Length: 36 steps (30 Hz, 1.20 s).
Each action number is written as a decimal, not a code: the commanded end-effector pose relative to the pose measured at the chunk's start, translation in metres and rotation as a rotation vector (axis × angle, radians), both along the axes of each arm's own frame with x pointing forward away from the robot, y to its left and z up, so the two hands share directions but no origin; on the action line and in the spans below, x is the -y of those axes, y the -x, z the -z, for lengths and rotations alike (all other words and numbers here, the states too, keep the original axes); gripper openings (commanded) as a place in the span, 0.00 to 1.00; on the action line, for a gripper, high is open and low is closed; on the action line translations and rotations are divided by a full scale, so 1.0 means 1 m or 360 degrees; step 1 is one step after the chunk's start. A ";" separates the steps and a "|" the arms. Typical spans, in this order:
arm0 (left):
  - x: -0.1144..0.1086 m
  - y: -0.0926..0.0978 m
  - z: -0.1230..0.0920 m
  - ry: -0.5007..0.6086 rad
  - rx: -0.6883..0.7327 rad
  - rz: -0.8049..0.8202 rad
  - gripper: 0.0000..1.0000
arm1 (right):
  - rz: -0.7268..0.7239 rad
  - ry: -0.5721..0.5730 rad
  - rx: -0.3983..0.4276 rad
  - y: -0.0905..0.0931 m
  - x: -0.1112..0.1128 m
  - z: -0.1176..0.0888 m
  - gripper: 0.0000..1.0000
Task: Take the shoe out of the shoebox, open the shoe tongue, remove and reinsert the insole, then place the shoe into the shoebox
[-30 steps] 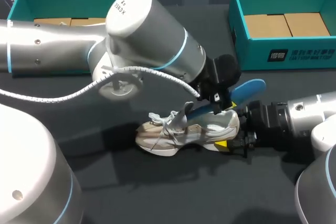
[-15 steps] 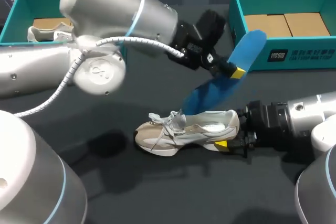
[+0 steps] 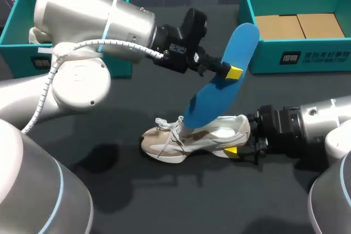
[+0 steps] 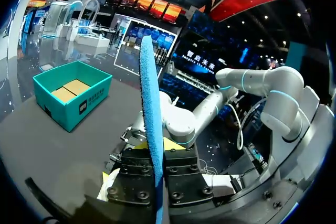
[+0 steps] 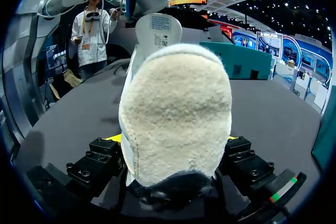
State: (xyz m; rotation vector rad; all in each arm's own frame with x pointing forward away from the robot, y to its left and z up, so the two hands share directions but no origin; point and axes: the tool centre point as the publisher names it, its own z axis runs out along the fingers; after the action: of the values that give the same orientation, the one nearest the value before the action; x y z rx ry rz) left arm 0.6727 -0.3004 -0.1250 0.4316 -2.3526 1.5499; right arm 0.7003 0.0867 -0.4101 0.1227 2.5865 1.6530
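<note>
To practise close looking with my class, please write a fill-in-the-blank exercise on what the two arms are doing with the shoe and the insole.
1. The insole held up by the left gripper is ____ in colour.
2. The right gripper is shut on the shoe at its ____.
3. The table carries ____ teal shoeboxes.

Missing words: blue; heel; two.

Dark table (image 3: 164, 201), pale shoe (image 3: 164, 143) mid-table, teal right shoebox (image 3: 307, 56) and teal left shoebox (image 3: 19, 58) along the back
</note>
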 end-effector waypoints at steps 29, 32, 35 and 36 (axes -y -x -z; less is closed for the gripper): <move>-0.096 0.063 -0.076 0.0382 -0.0047 -0.0177 0.00 | 0.0000 0.0006 0.0000 0.001 0.000 0.001 0.00; -0.101 0.065 -0.079 0.0389 -0.0048 -0.0175 0.00 | 0.0000 0.0006 0.0000 0.001 0.000 0.001 0.00; -0.101 0.065 -0.079 0.0389 -0.0048 -0.0175 0.00 | 0.0000 0.0006 0.0000 0.001 0.000 0.001 0.00; -0.101 0.065 -0.079 0.0389 -0.0048 -0.0175 0.00 | 0.0000 0.0006 0.0000 0.001 0.000 0.001 0.00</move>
State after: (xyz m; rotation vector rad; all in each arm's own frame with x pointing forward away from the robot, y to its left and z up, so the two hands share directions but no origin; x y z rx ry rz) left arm 0.6145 -0.2288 -0.0478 0.5286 -2.1143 1.8339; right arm 0.7004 0.0867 -0.4103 0.1228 2.5865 1.6529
